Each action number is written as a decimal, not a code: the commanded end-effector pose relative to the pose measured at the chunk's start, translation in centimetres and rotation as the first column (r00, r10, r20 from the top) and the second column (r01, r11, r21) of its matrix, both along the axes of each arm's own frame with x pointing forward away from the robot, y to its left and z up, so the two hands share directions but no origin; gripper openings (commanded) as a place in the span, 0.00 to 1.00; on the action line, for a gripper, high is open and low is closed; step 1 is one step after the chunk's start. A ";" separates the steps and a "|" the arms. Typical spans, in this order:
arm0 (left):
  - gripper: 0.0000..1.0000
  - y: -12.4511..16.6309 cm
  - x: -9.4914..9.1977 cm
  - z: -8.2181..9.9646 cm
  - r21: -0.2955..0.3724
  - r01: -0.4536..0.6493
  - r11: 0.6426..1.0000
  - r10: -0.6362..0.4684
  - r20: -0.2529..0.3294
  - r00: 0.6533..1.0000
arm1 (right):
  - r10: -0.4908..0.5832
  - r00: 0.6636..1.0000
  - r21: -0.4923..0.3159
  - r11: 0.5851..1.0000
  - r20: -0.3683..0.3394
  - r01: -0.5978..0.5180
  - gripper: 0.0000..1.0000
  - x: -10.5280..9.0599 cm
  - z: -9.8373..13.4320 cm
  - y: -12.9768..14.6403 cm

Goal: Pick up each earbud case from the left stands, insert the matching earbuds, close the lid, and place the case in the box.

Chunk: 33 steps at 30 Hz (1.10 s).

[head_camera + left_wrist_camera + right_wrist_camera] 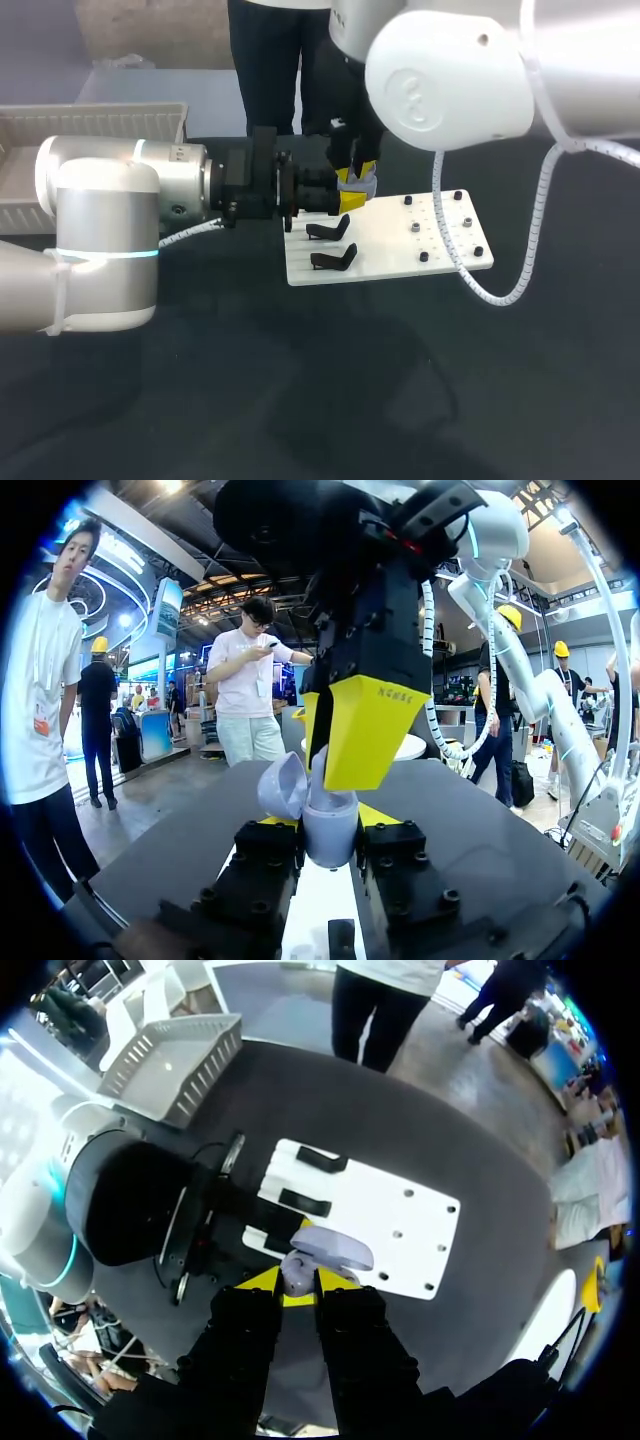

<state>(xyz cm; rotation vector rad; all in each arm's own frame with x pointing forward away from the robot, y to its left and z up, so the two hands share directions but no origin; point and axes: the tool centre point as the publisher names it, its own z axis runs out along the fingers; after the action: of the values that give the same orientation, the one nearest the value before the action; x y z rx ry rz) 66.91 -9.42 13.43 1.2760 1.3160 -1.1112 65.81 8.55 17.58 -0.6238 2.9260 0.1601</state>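
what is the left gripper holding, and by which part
The open lavender earbud case, clamped by the sides of its lower body between the jaws of the left gripper.

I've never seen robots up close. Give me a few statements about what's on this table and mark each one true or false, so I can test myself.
1. The left gripper holds a pale earbud case between its fingers, with the lid open. True.
2. The right gripper is parked far from the case, at the table's edge. False: it is right over the open case.
3. Two black stands on the white board hold nothing. True.
4. The case already lies in the white basket. False: it is in the left gripper, above the board.
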 end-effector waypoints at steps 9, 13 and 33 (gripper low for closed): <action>0.00 0.0 -0.1 -0.1 -0.006 -0.004 1.000 0.004 0.005 1.000 | -0.003 1.000 -0.012 1.000 -0.015 0.003 0.00 0.4 -0.2 0.2; 0.00 0.0 -0.1 -0.1 -0.006 -0.004 1.000 0.004 0.005 1.000 | -0.006 1.000 -0.009 1.000 -0.018 0.006 0.06 0.4 -0.2 0.1; 0.00 0.0 -0.1 -0.1 -0.006 -0.004 1.000 0.004 0.005 1.000 | -0.011 1.000 -0.014 1.000 -0.023 0.011 0.29 0.2 -0.2 0.1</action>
<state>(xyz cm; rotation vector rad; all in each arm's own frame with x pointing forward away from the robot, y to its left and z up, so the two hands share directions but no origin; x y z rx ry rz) 66.91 -9.48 13.44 1.2762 1.3149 -1.1123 65.84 8.58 17.36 -0.6124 2.9513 0.1497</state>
